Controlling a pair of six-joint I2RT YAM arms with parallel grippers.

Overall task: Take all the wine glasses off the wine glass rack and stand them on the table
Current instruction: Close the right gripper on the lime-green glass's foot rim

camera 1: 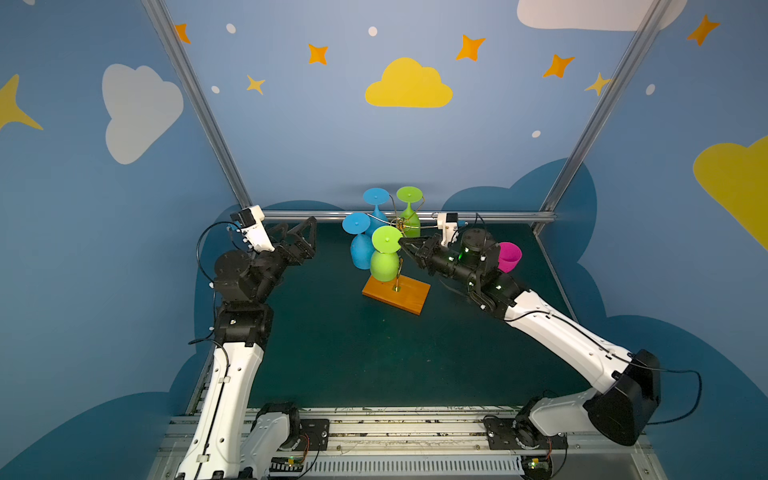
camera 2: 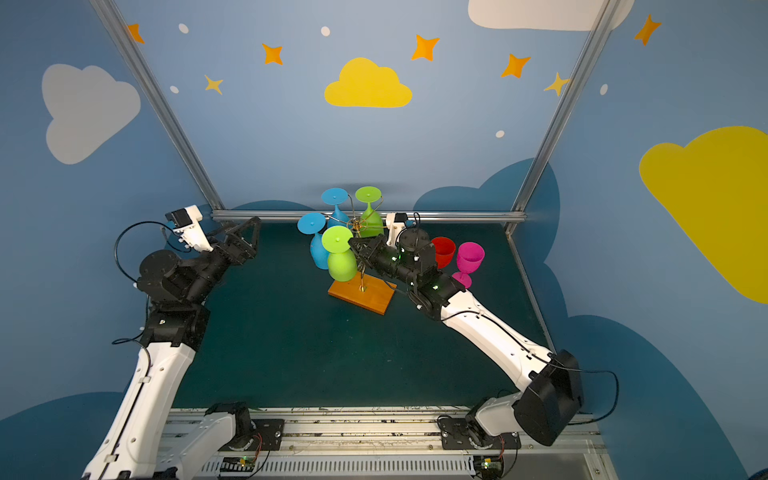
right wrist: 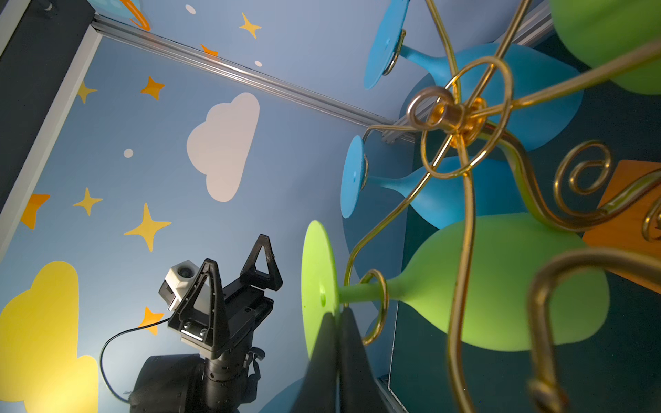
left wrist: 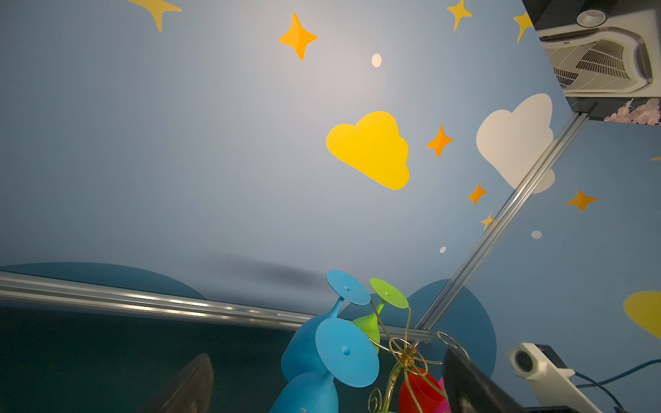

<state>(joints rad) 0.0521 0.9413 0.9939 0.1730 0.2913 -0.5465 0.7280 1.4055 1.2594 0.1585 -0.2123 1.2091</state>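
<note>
Glass rack [camera 1: 397, 291], gold wire on an orange wooden base, is seen standing near the back middle of the dark green table [camera 1: 353, 357], close to the rear rail [camera 1: 291, 216]. A broad stretch of bare table is left open in front of the base and on its left side; much less room is left behind it.

Four glasses are hung upside down from the scroll arms: two blue and two green. The near green glass [camera 1: 384, 259] is hung on the front arm, its bowl just above the base and its foot [camera 1: 386, 240] uppermost. A blue glass [camera 1: 360, 249] is hung just beside it on the left. A pink glass [camera 2: 469, 259] and a red glass [camera 2: 443, 250] are stood upright on the table right of the rack, partly hidden behind the right arm.

The left gripper [camera 1: 297, 235] is held well apart from the rack, near the rear left corner, its jaws spread wide and holding nothing.

The right gripper [right wrist: 338, 314] is reached in from the right to the near green glass. Its fingers [right wrist: 352, 343] are pressed together, and in the right wrist view their tips are seen at the rim of the foot, one on each side of it, beside the wire loop [right wrist: 377, 307]. It seems that the rim is pinched, though the contact is partly hidden by the fingers.
</note>
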